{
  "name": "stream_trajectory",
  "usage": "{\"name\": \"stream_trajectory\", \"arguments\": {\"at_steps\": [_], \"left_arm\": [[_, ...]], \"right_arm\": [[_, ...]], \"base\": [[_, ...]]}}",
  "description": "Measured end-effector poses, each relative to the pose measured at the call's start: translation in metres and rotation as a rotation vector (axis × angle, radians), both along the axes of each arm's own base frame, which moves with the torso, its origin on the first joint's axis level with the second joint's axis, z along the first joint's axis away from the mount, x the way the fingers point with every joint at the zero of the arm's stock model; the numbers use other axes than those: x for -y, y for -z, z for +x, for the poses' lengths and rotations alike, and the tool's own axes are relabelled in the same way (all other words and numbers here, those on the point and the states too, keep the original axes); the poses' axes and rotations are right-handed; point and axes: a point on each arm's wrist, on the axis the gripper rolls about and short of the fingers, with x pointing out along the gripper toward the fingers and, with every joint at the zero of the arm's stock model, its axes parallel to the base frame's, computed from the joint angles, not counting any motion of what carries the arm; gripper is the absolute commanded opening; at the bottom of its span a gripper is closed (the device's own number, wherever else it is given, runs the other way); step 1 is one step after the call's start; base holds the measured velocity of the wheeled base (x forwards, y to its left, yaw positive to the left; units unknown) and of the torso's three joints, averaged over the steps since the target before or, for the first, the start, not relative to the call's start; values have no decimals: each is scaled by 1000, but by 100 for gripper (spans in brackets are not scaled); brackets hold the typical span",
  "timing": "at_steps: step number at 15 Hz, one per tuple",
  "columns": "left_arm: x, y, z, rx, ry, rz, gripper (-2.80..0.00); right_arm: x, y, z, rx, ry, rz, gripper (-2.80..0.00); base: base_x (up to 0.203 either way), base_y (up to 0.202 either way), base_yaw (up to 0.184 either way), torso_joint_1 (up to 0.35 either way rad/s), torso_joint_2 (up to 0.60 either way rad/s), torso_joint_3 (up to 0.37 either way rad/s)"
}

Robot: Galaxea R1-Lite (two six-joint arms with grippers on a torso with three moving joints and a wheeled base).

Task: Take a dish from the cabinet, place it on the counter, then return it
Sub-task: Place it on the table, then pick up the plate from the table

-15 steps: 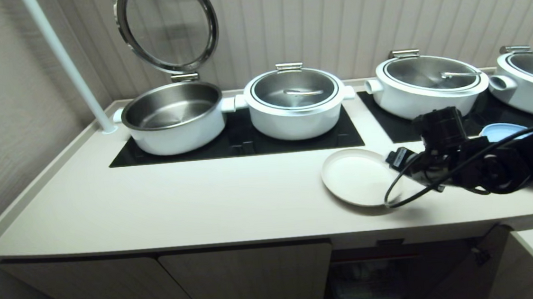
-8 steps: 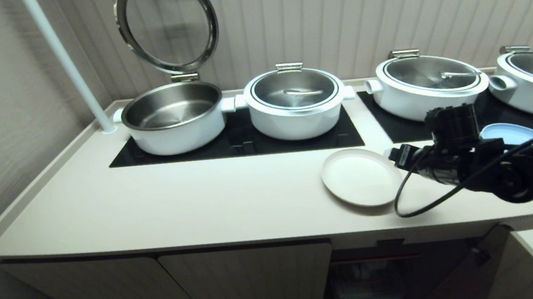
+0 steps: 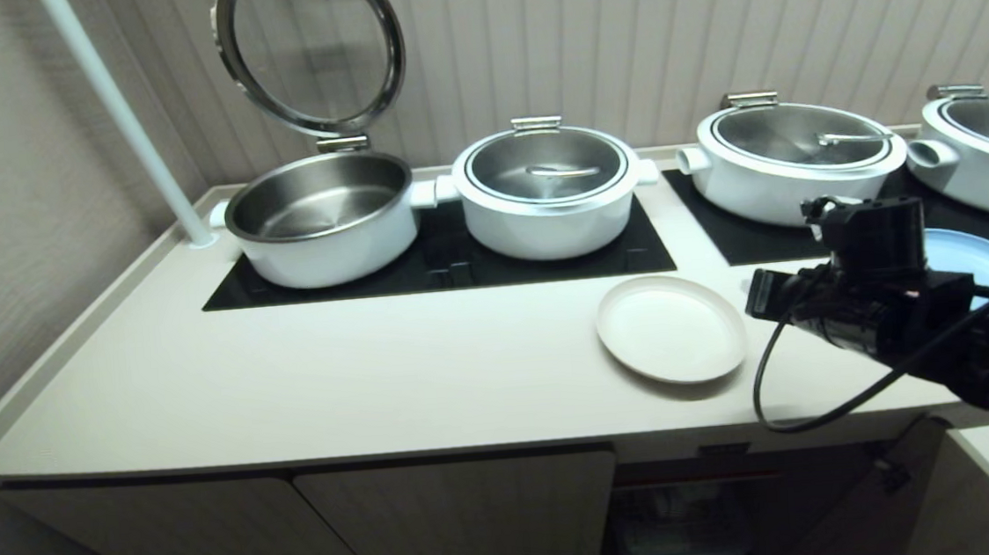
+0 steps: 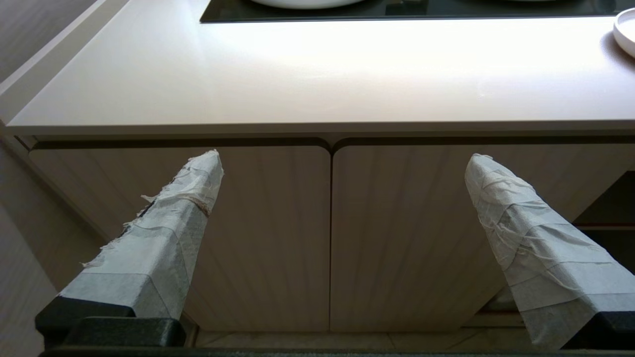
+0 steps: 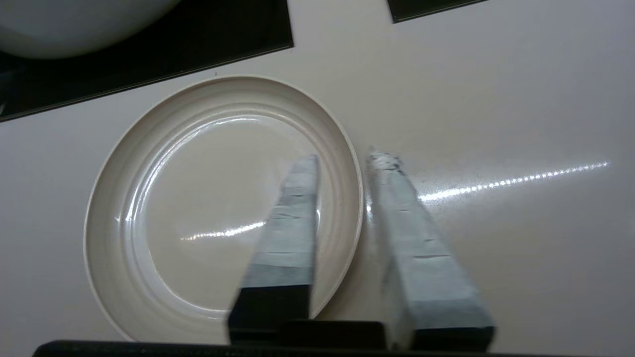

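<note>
Dish (image 3: 671, 329) flat on the counter (image 3: 379, 375)

Right gripper (image 5: 347, 158) at the dish's three o'clock rim; fingers narrowed astride it, seemingly above rather than gripping; left gripper (image 4: 342, 158) idle, fingers spread, facing cabinet (image 4: 278, 233) doors.

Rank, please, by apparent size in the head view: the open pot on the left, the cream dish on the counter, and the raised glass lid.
1. Open pot, widest.
2. Raised glass lid, somewhat smaller; it is tilted and farther back, so this is less certain.
3. Cream dish, smallest, though nearer the camera.

blue plate (image 3: 983, 265) half behind arm
</note>
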Motion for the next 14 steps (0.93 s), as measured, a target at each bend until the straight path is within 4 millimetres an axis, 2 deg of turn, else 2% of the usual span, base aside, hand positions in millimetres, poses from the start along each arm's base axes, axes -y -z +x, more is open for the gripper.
{"name": "stream_trajectory", "arguments": {"at_steps": [4, 9, 12, 14], "left_arm": [[0, 0, 0, 0, 1, 0, 0], [0, 0, 0, 0, 0, 0, 0], [0, 0, 0, 0, 0, 0, 0], [0, 0, 0, 0, 0, 0, 0]], "right_arm": [[2, -11, -8, 30, -3, -7, -280], [8, -30, -29, 79, -30, -83, -280], [13, -49, -49, 159, -41, -126, -280], [18, -54, -72, 190, -54, -160, -280]], "base": [[0, 0, 0, 0, 0, 0], [0, 0, 0, 0, 0, 0], [0, 0, 0, 0, 0, 0], [0, 0, 0, 0, 0, 0]]}}
